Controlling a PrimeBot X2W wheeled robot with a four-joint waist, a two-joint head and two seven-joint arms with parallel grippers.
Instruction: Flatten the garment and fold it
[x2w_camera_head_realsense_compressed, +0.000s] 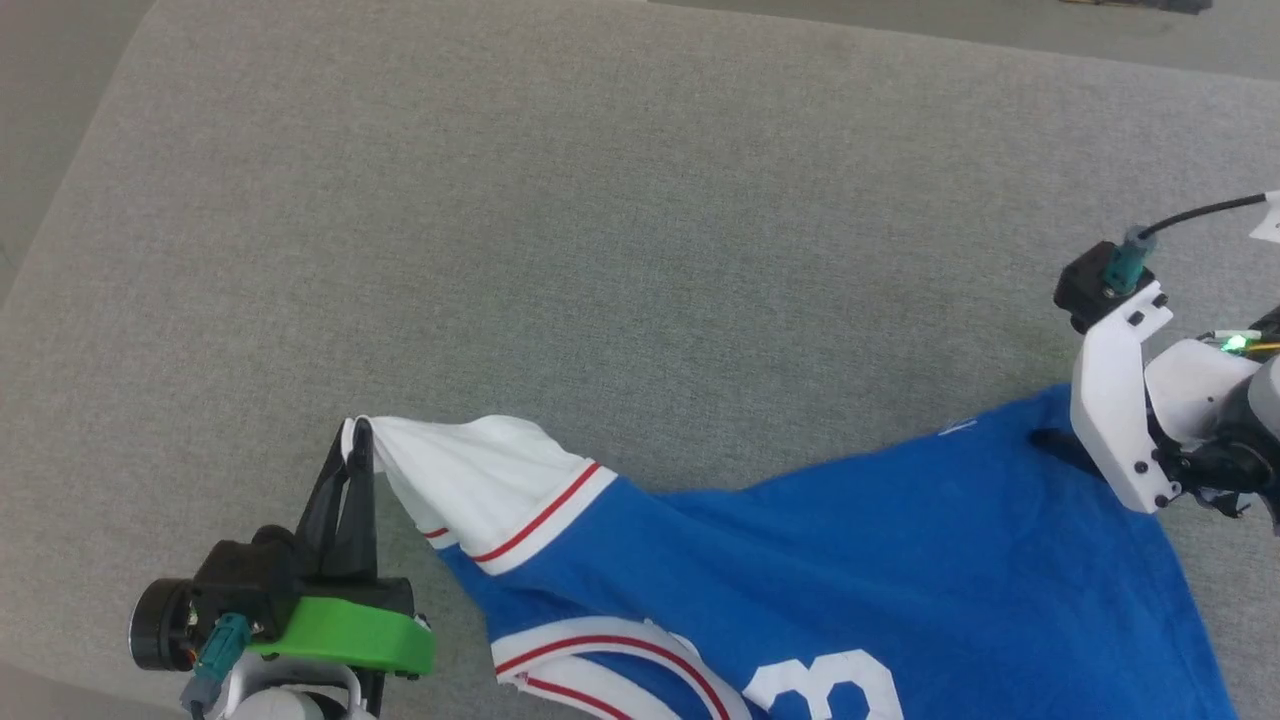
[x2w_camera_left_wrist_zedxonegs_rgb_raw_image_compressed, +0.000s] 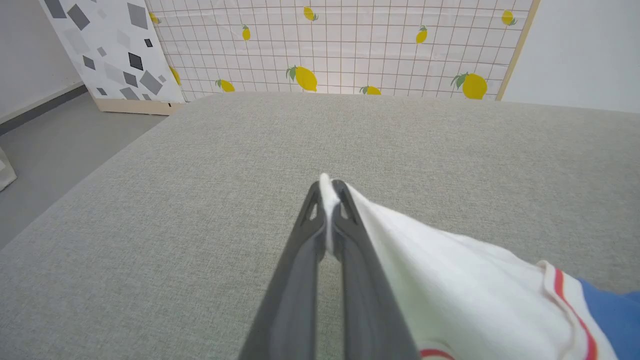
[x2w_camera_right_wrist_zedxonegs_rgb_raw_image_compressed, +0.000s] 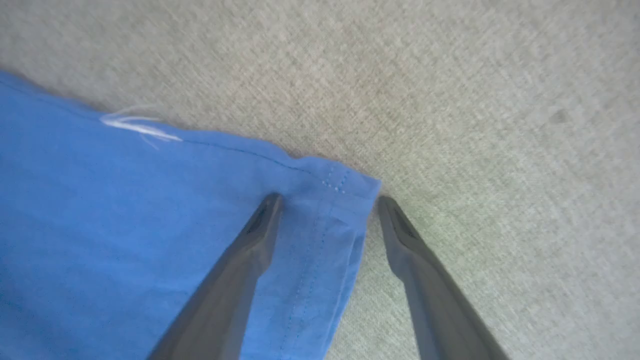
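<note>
The head view's bottom edge cuts off the garment (x2w_camera_head_realsense_compressed: 900, 560), and I get only part of its white number (x2w_camera_head_realsense_compressed: 825, 685). The jaws of the right gripper (x2w_camera_right_wrist_zedxonegs_rgb_raw_image_compressed: 330, 200) mostly hide behind its white mount (x2w_camera_head_realsense_compressed: 1110, 410).

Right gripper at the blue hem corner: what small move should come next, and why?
Probably close the right gripper on the hem corner of the garment. Its jaws stand open astride that blue corner, gripping nothing, while the left gripper is shut on the white sleeve. A second hold would likely let both arms stretch it flat on the grey surface.

Head view high above the garment (x2w_camera_head_realsense_compressed: 900, 560); both wrist views low, close, each at its edge.
</note>
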